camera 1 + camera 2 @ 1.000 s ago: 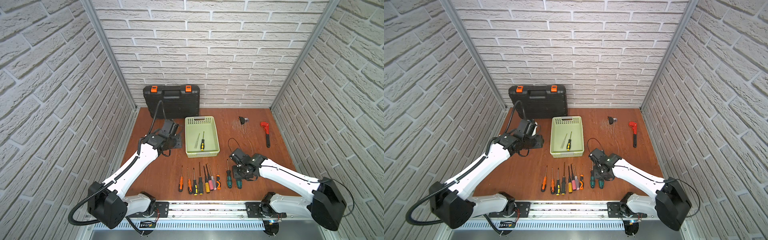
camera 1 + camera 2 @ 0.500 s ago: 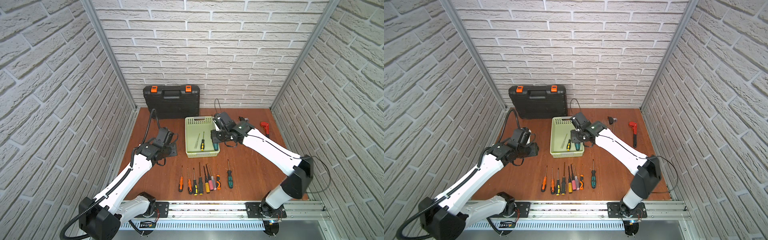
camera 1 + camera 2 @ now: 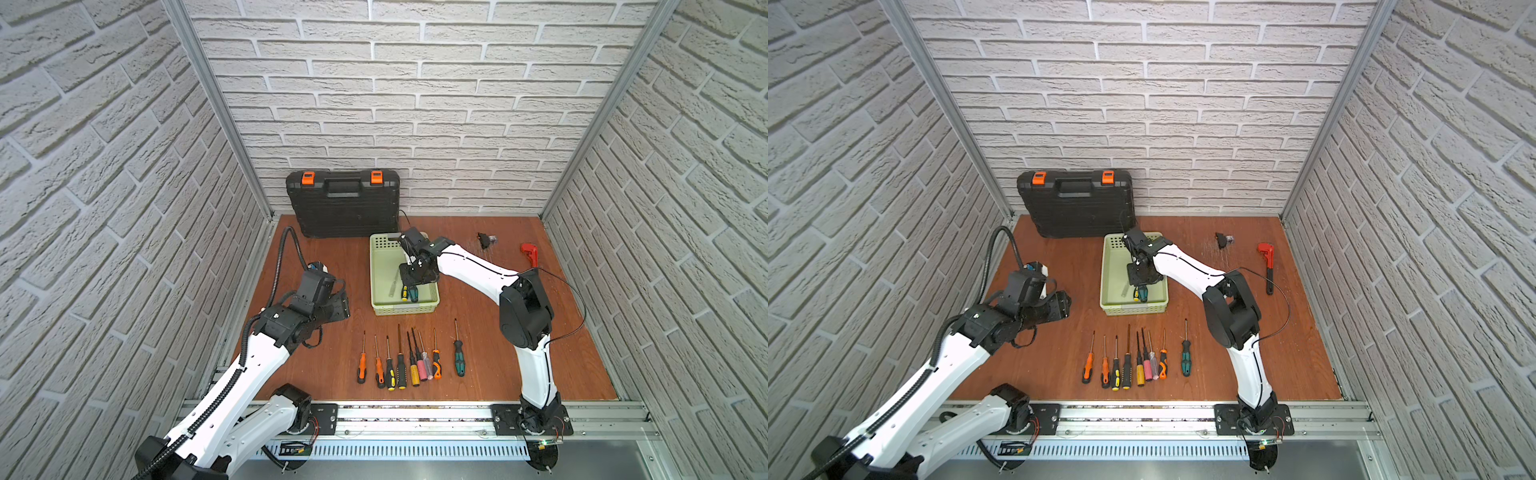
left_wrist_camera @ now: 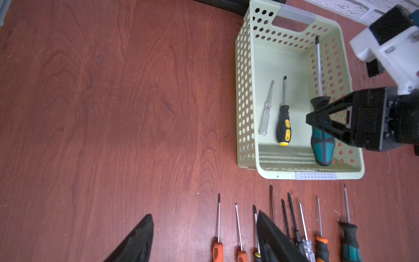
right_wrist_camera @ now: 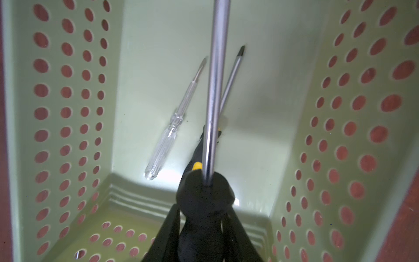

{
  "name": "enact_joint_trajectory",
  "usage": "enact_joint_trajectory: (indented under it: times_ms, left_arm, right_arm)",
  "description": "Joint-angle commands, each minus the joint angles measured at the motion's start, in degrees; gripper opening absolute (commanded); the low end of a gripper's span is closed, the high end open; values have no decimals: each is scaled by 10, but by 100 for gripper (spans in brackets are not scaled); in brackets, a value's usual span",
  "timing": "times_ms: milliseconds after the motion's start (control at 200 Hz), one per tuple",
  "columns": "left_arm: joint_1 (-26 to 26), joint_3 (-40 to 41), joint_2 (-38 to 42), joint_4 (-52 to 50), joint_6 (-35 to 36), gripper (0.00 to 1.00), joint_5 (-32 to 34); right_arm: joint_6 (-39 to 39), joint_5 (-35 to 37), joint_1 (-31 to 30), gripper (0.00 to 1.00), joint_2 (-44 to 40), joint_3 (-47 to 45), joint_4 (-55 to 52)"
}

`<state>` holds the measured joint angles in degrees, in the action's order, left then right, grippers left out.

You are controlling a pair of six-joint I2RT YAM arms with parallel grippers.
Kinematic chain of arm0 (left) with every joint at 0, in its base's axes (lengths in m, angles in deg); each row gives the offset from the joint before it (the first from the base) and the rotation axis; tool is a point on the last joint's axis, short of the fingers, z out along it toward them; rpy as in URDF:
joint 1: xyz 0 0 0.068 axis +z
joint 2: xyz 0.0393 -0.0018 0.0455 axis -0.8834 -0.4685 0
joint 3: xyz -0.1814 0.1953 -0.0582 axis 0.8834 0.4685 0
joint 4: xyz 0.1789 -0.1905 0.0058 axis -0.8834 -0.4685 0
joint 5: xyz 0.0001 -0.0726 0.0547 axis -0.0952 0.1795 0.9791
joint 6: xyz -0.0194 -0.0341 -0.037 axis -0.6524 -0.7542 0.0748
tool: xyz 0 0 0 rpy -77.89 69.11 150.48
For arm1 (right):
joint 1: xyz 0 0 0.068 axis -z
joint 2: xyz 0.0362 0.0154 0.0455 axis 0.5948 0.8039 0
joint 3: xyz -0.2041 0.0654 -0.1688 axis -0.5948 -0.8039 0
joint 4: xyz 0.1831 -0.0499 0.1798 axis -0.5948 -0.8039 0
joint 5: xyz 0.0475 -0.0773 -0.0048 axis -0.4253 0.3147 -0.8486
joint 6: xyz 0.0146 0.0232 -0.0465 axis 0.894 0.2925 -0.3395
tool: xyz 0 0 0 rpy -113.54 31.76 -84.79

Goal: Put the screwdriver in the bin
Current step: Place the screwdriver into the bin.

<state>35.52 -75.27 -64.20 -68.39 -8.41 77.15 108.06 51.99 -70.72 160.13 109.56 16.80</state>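
1. Teal and black is the handle that my right gripper (image 4: 322, 123) squeezes tight. It belongs to the screwdriver (image 4: 323, 147).
2. The screwdriver is down inside the bin (image 4: 246, 95), by its right wall, with its handle at the near end and its tip pointing far. I cannot tell if it touches the bottom.
3. Just left of it in the bin lie a yellow and black screwdriver (image 4: 283, 123) and a clear screwdriver (image 4: 266, 115).
4. On the near side of the bin, a row of screwdrivers (image 3: 401, 363) lies on the brown table (image 3: 328, 257).
5. My left gripper (image 4: 204, 215) hangs over the table, left of the bin, its jaws wide apart.
6. A black toolcase (image 3: 343, 208) stands by the far wall, and a red wrench (image 3: 530, 253) lies far right.
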Motion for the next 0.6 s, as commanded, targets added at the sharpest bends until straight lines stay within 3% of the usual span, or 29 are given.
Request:
enact_joint_trajectory:
  times_ms: [0,595]
  left_arm:
    - [10,12,10,8,-4,74,19]
    - [21,16,9,12,6,73,10]
  right_arm:
    - [1,3,8,6,8,8,18]
    - [9,-6,21,10,79,40,11]
